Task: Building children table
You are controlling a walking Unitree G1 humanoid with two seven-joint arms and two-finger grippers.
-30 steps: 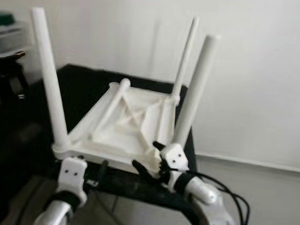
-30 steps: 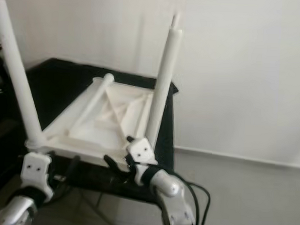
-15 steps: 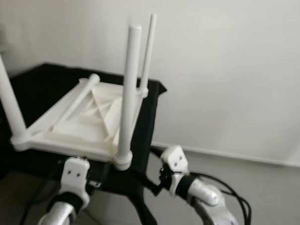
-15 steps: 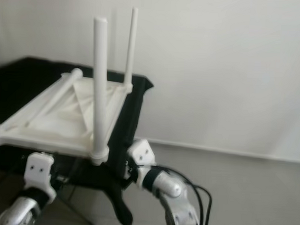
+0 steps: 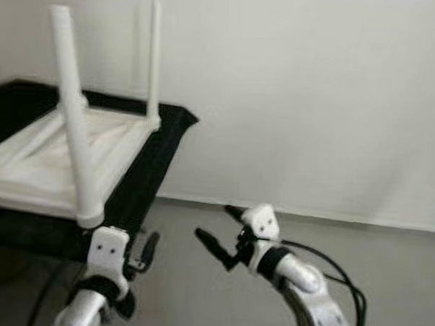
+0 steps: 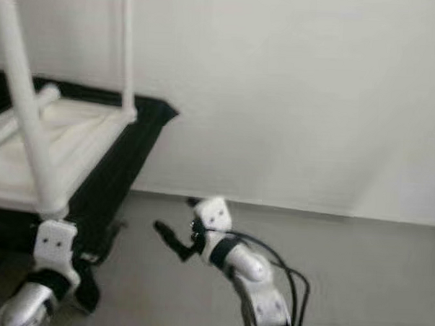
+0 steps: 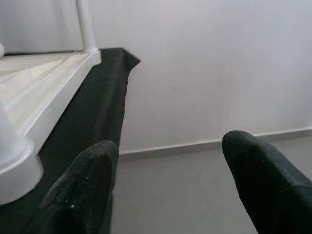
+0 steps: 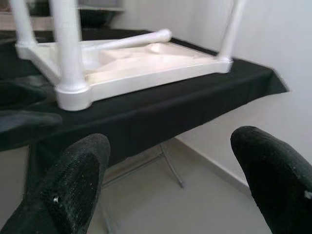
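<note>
White plastic children's table (image 5: 55, 159) upside down on a black-draped stand (image 5: 151, 156), smooth round legs (image 5: 73, 120) pointing up, one loose leg (image 8: 127, 41) lying across its ribbed underside, left gripper (image 7: 168, 180) and right gripper (image 8: 175, 180) both spread open, holding nothing, above grey floor (image 5: 197, 292).

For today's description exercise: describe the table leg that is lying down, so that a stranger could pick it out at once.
Find the black-draped stand by the white wall. On it rests an upturned white children's table with legs pointing up. The loose leg lies flat across its underside, the one leg not standing upright.
</note>
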